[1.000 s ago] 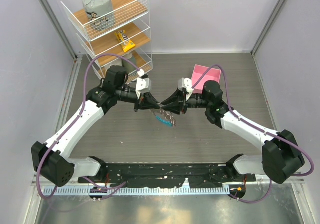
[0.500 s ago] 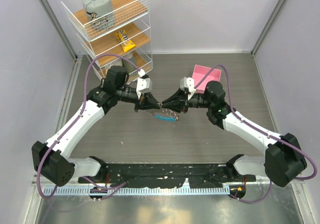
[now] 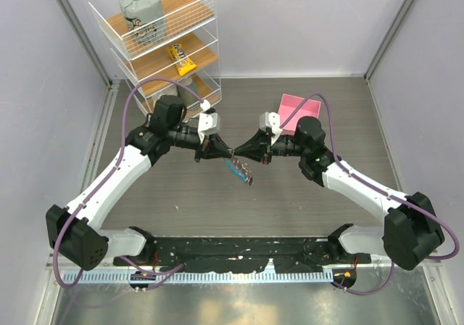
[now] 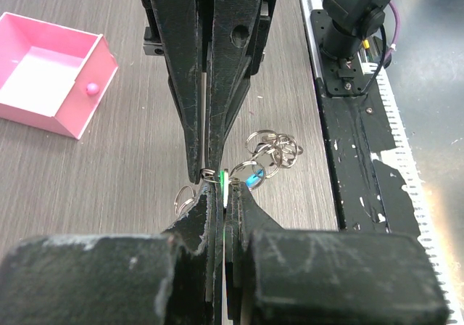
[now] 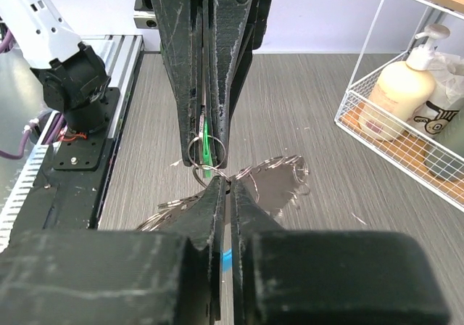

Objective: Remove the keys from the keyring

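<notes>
My two grippers meet tip to tip above the table's middle. My left gripper (image 3: pixel 227 151) (image 4: pixel 225 191) is shut on the key's green head (image 4: pixel 226 182), also seen in the right wrist view (image 5: pixel 206 141). My right gripper (image 3: pixel 239 153) (image 5: pixel 229 184) is shut on the keyring (image 3: pixel 240 170), pinching a ring right below the green head. The rest of the keyring, several silvery rings (image 4: pixel 273 148) and the blue strip (image 4: pixel 254 180), hangs below the fingertips above the table. The key's blade is hidden between the left fingers.
A pink square box (image 3: pixel 300 110) (image 4: pixel 51 85) stands open behind the right arm. A white wire shelf (image 3: pixel 163 42) at the back left holds a grey pouch, a snack packet and a lotion bottle (image 5: pixel 400 93). The black base rail (image 3: pixel 239 251) runs along the near edge.
The hanging bunch of rings and blue strip has swung from lying out sideways to hanging down and right. The left gripper stays shut and the right one has just closed, tip to tip; the right arm shifted slightly.
</notes>
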